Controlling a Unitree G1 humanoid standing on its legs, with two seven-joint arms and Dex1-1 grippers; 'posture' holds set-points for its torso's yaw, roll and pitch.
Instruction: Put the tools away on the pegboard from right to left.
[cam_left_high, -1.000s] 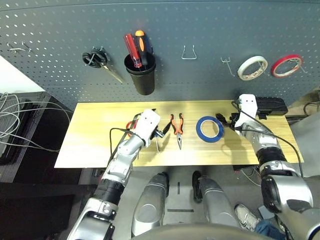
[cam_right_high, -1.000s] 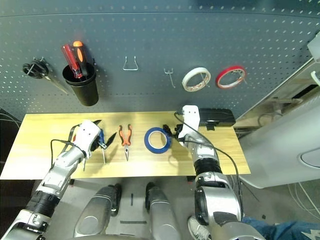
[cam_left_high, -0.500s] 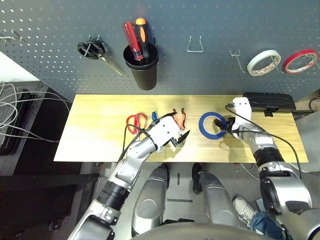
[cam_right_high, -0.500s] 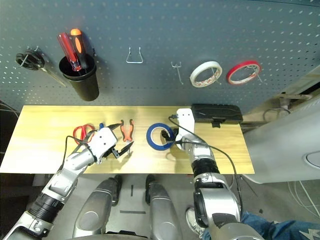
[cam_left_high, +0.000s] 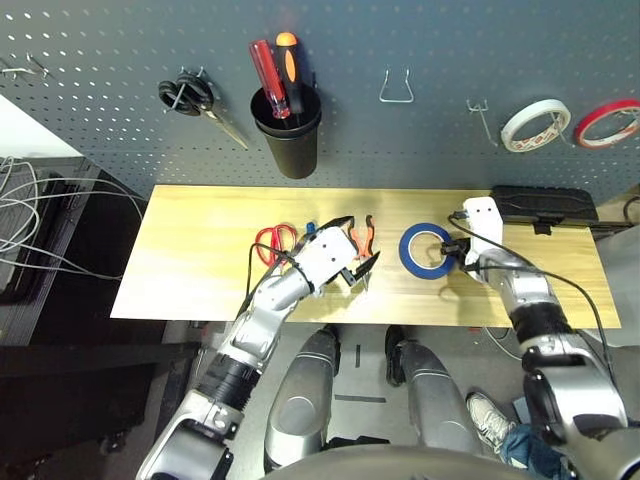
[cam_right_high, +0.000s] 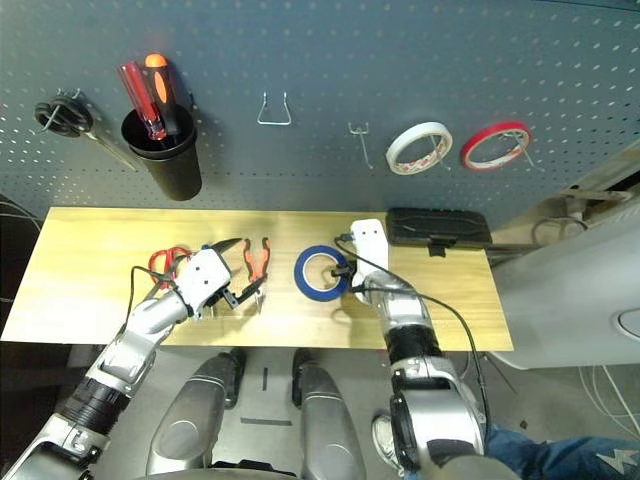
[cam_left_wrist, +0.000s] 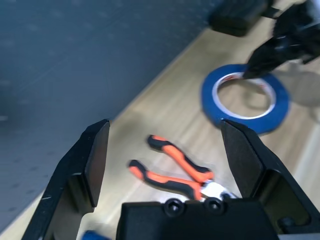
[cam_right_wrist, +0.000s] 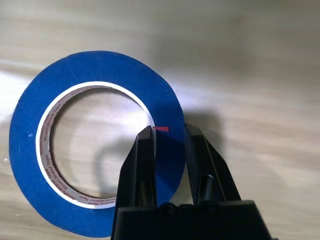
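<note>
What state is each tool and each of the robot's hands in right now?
Blue tape ring: flat on the table, its band pinched by the right gripper.
Right gripper: jaws shut on the ring.
Left gripper: jaws wide open, above the pliers.
Orange-and-black pliers: lying on the table, untouched.
Red-handled scissors: lying on the table.
Black cup: on the pegboard, holding two screwdrivers.

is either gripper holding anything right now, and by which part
The right gripper is shut on the blue tape ring, pinching its band, one finger inside the hole, one outside. The left gripper is open, holding nothing.
</note>
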